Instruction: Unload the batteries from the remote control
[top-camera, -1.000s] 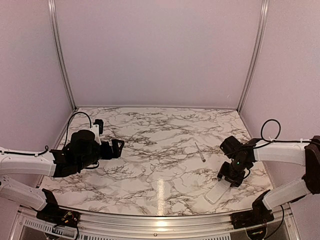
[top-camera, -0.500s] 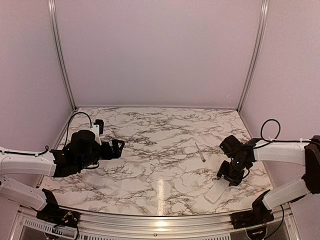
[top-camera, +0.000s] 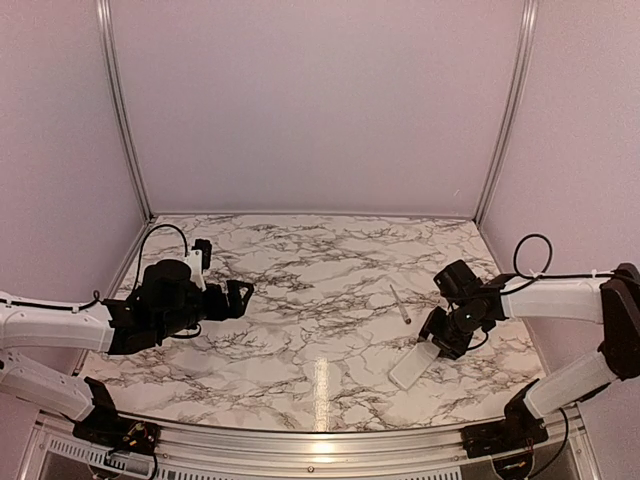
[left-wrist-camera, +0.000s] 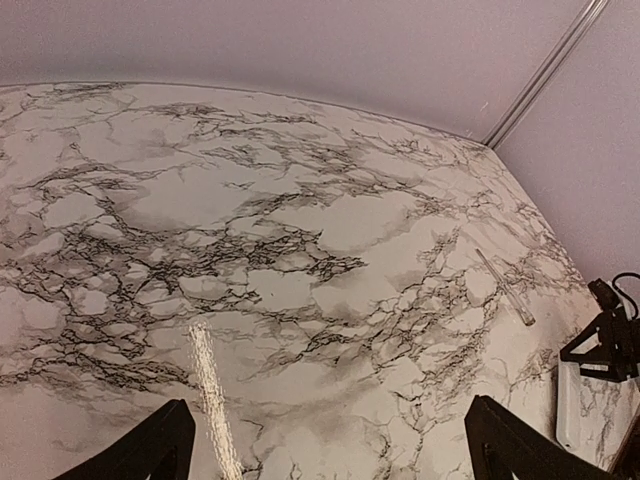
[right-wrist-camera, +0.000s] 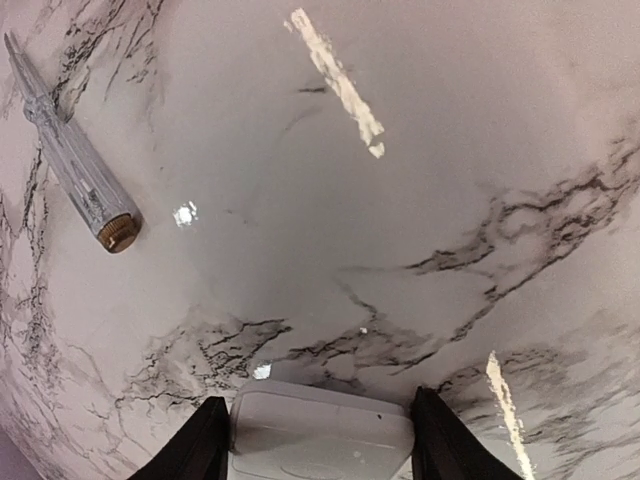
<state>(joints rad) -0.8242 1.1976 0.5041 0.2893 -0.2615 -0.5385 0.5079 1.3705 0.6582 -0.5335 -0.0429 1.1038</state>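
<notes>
1. One white remote control (top-camera: 411, 367) sits front right on the surface (top-camera: 320, 270).
2. The right hand (top-camera: 436, 340) clamps its far end.
3. A pale rod (top-camera: 400, 303) lies near.
4. The left hand (top-camera: 238, 297) hangs spread wide, well apart.

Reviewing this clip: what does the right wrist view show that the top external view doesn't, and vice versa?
Only the right wrist: the brass-coloured cap on the rod, and a close-up of the right end effector gripping the remote control by one end. Only the top external: the whole remote control, the left end effector over the table. Both: remote control, rod, table.
</notes>
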